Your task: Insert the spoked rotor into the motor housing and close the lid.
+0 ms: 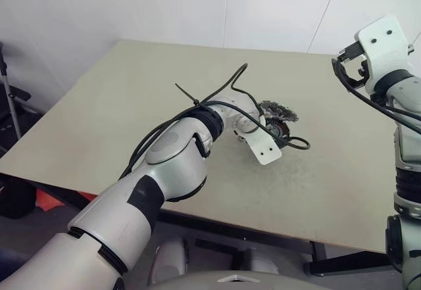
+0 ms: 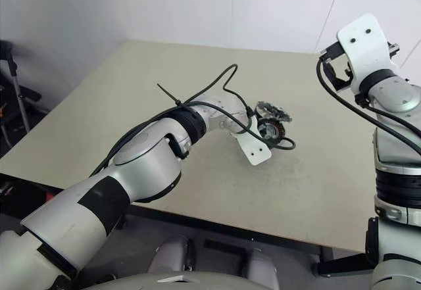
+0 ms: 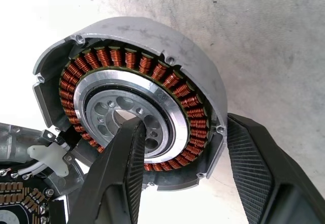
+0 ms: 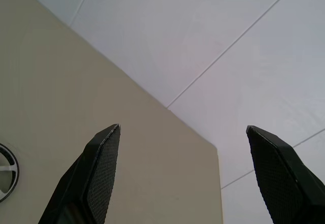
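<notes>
The motor housing, a silver-grey cup ringed with copper windings, fills the left wrist view and sits mid-table. My left gripper is shut on its wall, one finger in the silver centre and the other outside the rim. The lid, dark and toothed, rests against the housing's far side. A round rim with a pale spoke, apparently the spoked rotor, lies on the table at the edge of the right wrist view. My right gripper hangs open and empty, high over the table's right side.
The beige table meets a white wall at the back, and its near edge runs in front of me. A black cable loops over my left wrist, and a white bracket juts out by the housing.
</notes>
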`<action>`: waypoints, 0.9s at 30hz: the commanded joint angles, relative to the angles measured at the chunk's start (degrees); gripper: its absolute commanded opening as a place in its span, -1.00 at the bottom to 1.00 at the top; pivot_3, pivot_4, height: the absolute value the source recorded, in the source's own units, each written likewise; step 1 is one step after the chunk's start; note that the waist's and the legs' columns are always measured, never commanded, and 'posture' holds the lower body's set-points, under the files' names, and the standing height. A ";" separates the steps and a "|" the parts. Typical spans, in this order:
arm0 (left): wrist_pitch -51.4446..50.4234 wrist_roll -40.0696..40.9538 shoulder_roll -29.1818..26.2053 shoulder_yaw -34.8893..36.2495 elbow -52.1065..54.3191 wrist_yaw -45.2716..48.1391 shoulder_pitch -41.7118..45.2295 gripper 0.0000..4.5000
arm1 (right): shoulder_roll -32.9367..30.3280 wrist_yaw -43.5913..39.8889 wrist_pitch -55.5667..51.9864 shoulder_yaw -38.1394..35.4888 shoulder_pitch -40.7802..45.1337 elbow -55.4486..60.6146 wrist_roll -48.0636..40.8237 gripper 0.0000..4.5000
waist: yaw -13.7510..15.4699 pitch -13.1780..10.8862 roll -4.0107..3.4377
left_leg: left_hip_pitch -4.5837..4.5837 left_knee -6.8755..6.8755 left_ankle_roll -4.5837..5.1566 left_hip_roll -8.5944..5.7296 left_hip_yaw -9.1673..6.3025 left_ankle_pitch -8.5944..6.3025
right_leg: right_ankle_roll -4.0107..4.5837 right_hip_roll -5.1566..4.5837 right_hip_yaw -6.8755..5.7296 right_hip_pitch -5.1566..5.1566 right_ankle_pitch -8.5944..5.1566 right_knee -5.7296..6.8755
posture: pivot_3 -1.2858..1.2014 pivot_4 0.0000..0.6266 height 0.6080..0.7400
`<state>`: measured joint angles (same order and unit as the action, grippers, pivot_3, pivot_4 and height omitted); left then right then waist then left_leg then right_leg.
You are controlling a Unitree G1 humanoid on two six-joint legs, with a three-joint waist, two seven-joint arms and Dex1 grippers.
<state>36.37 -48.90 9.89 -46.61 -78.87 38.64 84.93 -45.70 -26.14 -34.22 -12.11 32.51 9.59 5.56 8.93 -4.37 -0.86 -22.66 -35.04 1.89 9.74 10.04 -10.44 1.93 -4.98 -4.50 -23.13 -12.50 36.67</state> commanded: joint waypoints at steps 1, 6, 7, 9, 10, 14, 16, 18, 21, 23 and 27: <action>0.59 0.61 5.02 0.31 0.93 -0.89 0.53 -0.10 | -1.29 0.76 -0.44 -2.20 -0.06 2.86 -0.19 1.00 | 0.00 0.00 0.00 | 0.00 0.00 0.00 0.00 0.00 0.00 | 0.00 0.00 0.00 0.00 0.00 0.00 | 0.03 -1.00 1.00; 0.72 1.59 5.47 1.03 0.89 -0.65 -0.63 -0.10 | -0.83 1.03 -0.23 -1.74 0.48 2.51 -0.26 1.00 | -0.03 0.01 -0.04 | 0.00 0.00 -0.01 0.00 0.00 0.00 | 0.00 0.00 0.00 0.00 0.00 0.00 | 0.03 -1.00 1.00; 0.63 1.76 5.62 1.14 0.88 -0.69 -0.93 -0.10 | -0.71 1.01 -0.15 -1.56 0.70 2.38 -0.35 1.00 | -0.04 0.01 -0.05 | 0.00 0.00 -0.01 0.00 0.00 0.00 | 0.00 0.00 0.00 0.00 0.00 0.00 | 0.03 -1.00 1.00; 0.84 1.85 5.96 1.04 0.97 -1.19 -1.60 -0.10 | -0.56 0.78 0.03 -1.17 0.88 2.37 -0.56 1.00 | -0.04 0.02 -0.06 | 0.00 0.00 -0.01 0.00 0.00 0.00 | 0.00 0.00 0.00 0.00 0.00 -0.01 | 0.03 -1.00 1.00; 0.77 2.18 6.23 1.27 1.01 -1.08 -1.98 -0.10 | -0.50 0.67 0.11 -0.97 0.94 2.36 -0.65 1.00 | -0.04 0.02 -0.07 | 0.00 0.00 -0.01 0.00 0.00 0.00 | 0.00 0.00 0.00 0.00 0.00 0.00 | 0.03 -1.00 1.00; 0.66 3.04 7.19 1.81 1.16 -0.79 -3.25 -0.10 | -0.39 0.68 0.33 -0.52 1.14 2.31 -0.91 1.00 | -0.04 0.02 -0.07 | 0.00 0.00 0.00 0.00 0.00 0.00 | 0.00 0.00 0.00 0.00 0.00 0.00 | 0.03 -1.00 1.00; 0.60 3.43 7.55 1.98 1.21 -0.85 -3.76 -0.10 | -0.39 0.77 0.47 -0.40 1.33 2.17 -1.07 1.00 | -0.04 0.02 -0.08 | 0.00 0.00 0.00 0.00 0.00 0.00 | 0.00 -0.01 0.00 0.00 0.00 0.00 | 0.03 -1.00 1.00; 0.76 3.94 7.63 2.09 1.25 -0.73 -4.16 0.05 | -0.42 0.82 0.60 -0.31 1.44 2.11 -1.20 1.00 | -0.04 0.03 -0.09 | 0.00 0.00 0.00 0.00 0.00 0.00 | 0.00 0.00 0.00 0.00 0.00 0.00 | 0.03 -1.00 1.00; 0.10 4.52 7.56 2.29 1.28 -1.79 -4.65 0.49 | -0.37 0.90 0.87 -0.16 1.60 1.83 -1.23 1.00 | -0.04 0.03 -0.09 | 0.00 0.00 -0.01 -0.01 0.00 0.00 | 0.00 -0.01 0.00 0.01 0.00 0.00 | 0.03 -1.00 1.00; -0.85 5.03 7.50 2.90 1.20 -1.95 -4.96 0.75 | -0.26 0.96 1.10 -0.03 1.72 1.61 -1.26 1.00 | -0.04 0.03 -0.09 | 0.03 0.00 -0.01 0.00 0.00 0.00 | 0.00 -0.01 0.00 0.04 0.00 -0.01 | 0.03 -1.00 1.00; -0.92 5.69 6.73 3.40 1.33 -2.16 -4.85 0.75 | -0.11 1.01 1.81 0.51 2.00 0.85 -1.31 1.00 | -0.05 0.04 -0.10 | 0.06 -0.01 -0.10 0.00 0.00 -0.04 | -0.01 -0.01 0.00 0.05 0.00 0.00 | 0.03 -1.00 1.00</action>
<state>35.62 -44.72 10.03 -44.51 -78.49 37.19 80.46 -45.65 -25.80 -33.76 -11.50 32.82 9.71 4.32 8.88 -4.34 -0.96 -22.60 -35.04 1.75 9.74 10.04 -10.50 1.92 -4.99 -4.50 -23.08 -12.51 36.67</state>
